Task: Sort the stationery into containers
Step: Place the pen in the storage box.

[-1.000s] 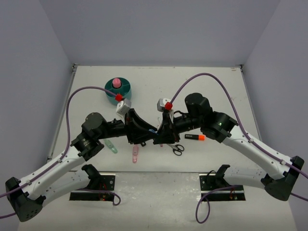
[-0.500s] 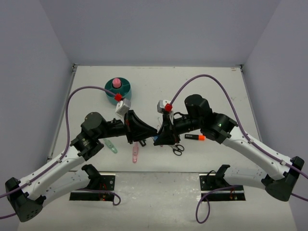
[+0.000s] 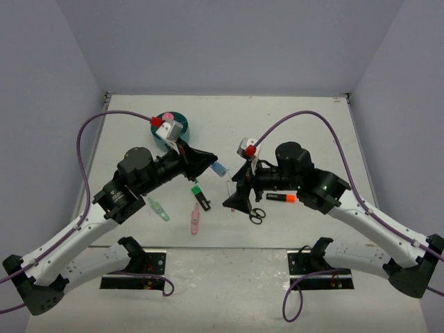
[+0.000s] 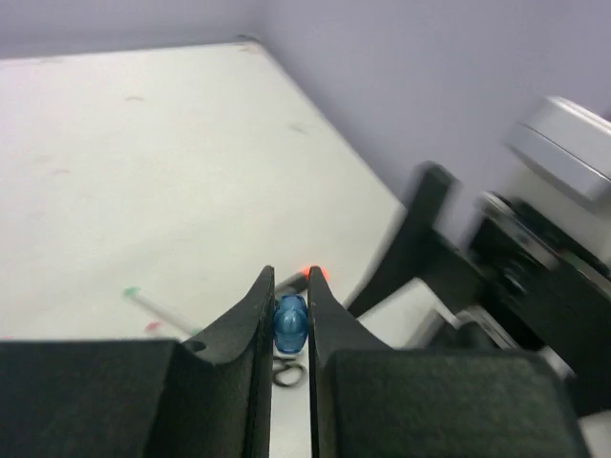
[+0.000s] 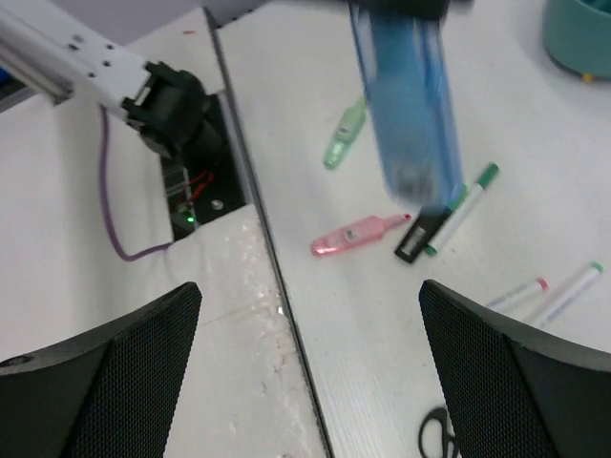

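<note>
Left wrist: blue marker (image 4: 290,322) clamped between the left jaws.

White-and-black arms (image 3: 69,239) carry purple cables (image 3: 118,113) and red plugs (image 3: 157,120).

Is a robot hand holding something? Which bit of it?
Yes. The left gripper pinches the blue marker by one end; the rest sticks out past its fingertips. The right gripper is open and holds nothing.

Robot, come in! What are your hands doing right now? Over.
Left gripper shut on blue marker, above the table. Right gripper open, empty. Teal organizer back left; scissors, pink marker lie loose, path looks clear.
</note>
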{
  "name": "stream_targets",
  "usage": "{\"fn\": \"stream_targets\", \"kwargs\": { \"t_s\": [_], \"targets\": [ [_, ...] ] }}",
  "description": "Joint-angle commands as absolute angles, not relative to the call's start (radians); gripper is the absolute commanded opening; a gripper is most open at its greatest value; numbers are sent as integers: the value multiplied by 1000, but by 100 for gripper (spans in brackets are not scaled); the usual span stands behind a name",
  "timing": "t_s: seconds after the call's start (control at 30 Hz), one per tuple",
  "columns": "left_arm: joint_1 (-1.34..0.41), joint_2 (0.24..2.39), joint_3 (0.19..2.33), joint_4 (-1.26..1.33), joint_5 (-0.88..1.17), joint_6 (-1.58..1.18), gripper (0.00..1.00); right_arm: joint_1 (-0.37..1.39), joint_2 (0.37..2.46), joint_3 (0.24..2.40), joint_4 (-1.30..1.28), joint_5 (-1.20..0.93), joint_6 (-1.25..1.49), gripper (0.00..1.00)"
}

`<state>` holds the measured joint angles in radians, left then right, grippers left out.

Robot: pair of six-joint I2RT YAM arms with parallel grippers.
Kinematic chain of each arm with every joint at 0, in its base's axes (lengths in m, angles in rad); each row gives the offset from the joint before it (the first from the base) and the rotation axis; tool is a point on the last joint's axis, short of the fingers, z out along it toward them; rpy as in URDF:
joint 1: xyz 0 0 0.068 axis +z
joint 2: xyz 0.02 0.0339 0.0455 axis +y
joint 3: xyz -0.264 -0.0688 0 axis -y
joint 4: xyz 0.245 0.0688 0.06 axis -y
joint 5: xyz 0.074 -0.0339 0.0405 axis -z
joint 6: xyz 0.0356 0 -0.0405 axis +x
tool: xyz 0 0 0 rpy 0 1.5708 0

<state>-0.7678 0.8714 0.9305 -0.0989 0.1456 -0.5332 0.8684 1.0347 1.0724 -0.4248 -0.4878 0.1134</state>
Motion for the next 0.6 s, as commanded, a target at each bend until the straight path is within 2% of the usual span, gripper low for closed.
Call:
{"fn": "stream_targets", "kwargs": {
  "t_s": [0.0, 0.07, 0.1, 0.17, 0.27, 0.43, 0.57],
  "targets": [
    [-721, 978, 1052, -330, -557, -520, 0, 870, 922, 1009, -402, -19, 260, 99],
    [-634, 1049, 1087, -316, -553, -517, 0, 870, 875, 979, -403, 114, 314, 99],
    [-507, 1094, 1109, -290, -482, -507, 0, 869, 854, 970, -403, 133, 322, 99],
    [-284, 1201, 1175, -263, -304, -494, 0, 867, 812, 952, -398, 116, 327, 99],
    [-106, 1372, 1263, -212, -93, -477, 0, 868, 790, 930, -394, 63, 331, 99],
    [-4, 1490, 1302, -64, -96, -459, 0, 867, 776, 876, -366, 9, 331, 99],
    [39, 1595, 1322, 57, -12, -424, 0, 868, 770, 857, -339, -38, 327, 99]
  ]
}}
